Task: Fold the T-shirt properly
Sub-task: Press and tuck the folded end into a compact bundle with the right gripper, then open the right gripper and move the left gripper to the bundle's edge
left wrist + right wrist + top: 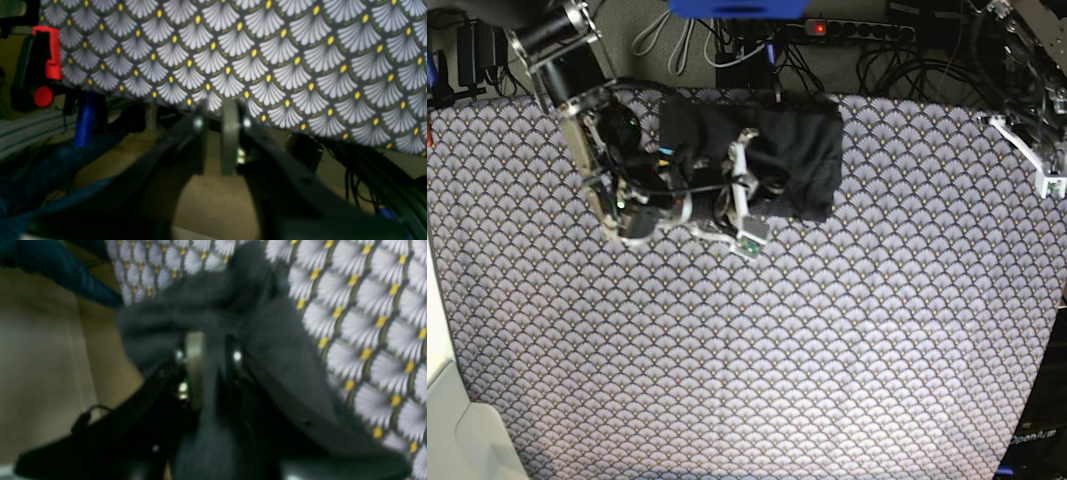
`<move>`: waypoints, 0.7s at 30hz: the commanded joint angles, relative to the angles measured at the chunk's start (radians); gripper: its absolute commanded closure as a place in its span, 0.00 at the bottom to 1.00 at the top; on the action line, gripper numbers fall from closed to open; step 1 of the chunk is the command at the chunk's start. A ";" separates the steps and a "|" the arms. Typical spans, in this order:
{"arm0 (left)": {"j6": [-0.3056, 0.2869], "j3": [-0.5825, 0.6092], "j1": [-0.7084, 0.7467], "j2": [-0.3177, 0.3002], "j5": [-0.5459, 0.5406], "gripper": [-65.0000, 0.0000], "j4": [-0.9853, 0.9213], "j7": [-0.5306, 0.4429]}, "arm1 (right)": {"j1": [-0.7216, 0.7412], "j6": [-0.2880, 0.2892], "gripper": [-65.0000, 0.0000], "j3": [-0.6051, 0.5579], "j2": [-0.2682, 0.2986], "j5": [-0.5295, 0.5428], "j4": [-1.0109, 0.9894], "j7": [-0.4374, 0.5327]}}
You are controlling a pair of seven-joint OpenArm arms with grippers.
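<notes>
T-shirt (792,160): dark charcoal cloth, already gathered into a compact, roughly rectangular bundle near the far edge of the tabletop (827,350), which is covered in a grey fan-scale print with yellow dots; most of that cover lies bare. Right arm: reaches over the bundle's near-left part, its right claw (739,190) over the cloth's near part. In the right wrist view grey fabric (213,313) shows around and between the pale fingers (195,350), but blur makes it unclear whether this claw is grasping a fold of the shirt, and how firmly the jaws are clenched if so. Left arm: parked well apart at the tabletop's far right edge, off the cloth. Left claw (223,133): seen from its own wrist camera hanging past the edge of the tabletop, nothing between its fingers, jaws standing slightly apart, released. Step in hand, by judgement: finishing or tidying the last fold. To do it well, the right claw should move away clear of the cloth so no corner flips back. Clamp (46,56): red and black, beside the tabletop edge, not involved.
</notes>
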 commanded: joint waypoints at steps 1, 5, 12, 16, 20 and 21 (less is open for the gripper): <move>-0.004 -0.002 -0.004 -0.015 -0.001 0.79 0.019 -0.009 | 0.009 0.006 0.77 0.005 0.011 0.021 0.039 0.020; -0.014 0.000 -0.008 -0.007 -0.041 0.77 0.019 -0.009 | -0.042 0.006 0.68 0.008 0.079 0.023 0.159 0.021; -0.096 0.000 -0.074 -0.009 -0.297 0.72 0.010 -0.007 | -0.132 0.006 0.63 0.154 0.220 0.023 0.324 0.020; -0.106 0.076 -0.122 0.022 -0.357 0.67 0.006 -0.007 | -0.184 0.006 0.62 0.275 0.292 0.024 0.329 0.020; -0.109 0.239 -0.140 0.062 -0.392 0.64 -0.043 -0.009 | -0.227 0.006 0.62 0.355 0.328 0.024 0.332 0.018; -0.109 0.270 -0.151 0.069 -0.392 0.64 -0.063 -0.009 | -0.238 0.006 0.62 0.369 0.337 0.024 0.332 0.018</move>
